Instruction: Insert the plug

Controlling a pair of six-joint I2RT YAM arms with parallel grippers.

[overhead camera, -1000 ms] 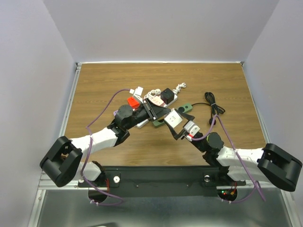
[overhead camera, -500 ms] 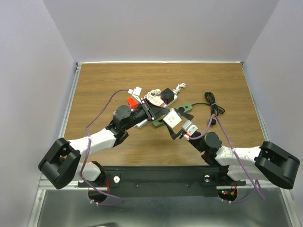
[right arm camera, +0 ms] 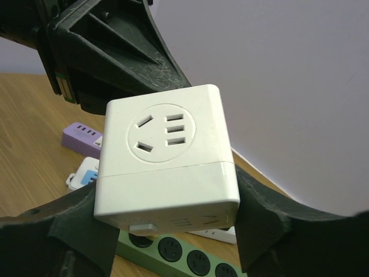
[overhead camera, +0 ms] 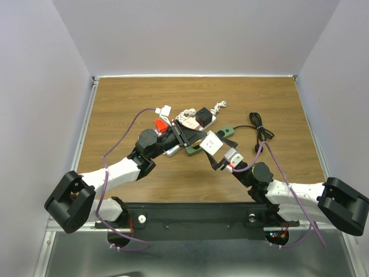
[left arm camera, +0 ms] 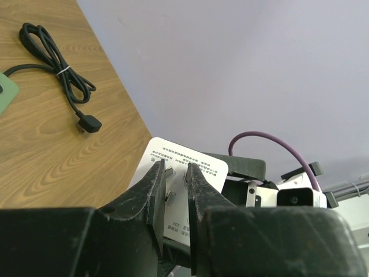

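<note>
Item: white plug cube, socket face up in the right wrist view, metal prongs on its labelled back.
Location: raised above the table, over the near end of the green power strip.
Right tool: clamped on the cube's two sides.
Left tool: jaws a narrow slit apart, tips just beside the prongs (whether they pinch anything cannot be told).
Also present: coiled black cord, lying well to the right.

Plain pale lavender walls enclose a wood-grain table edged by a metal frame.
</note>
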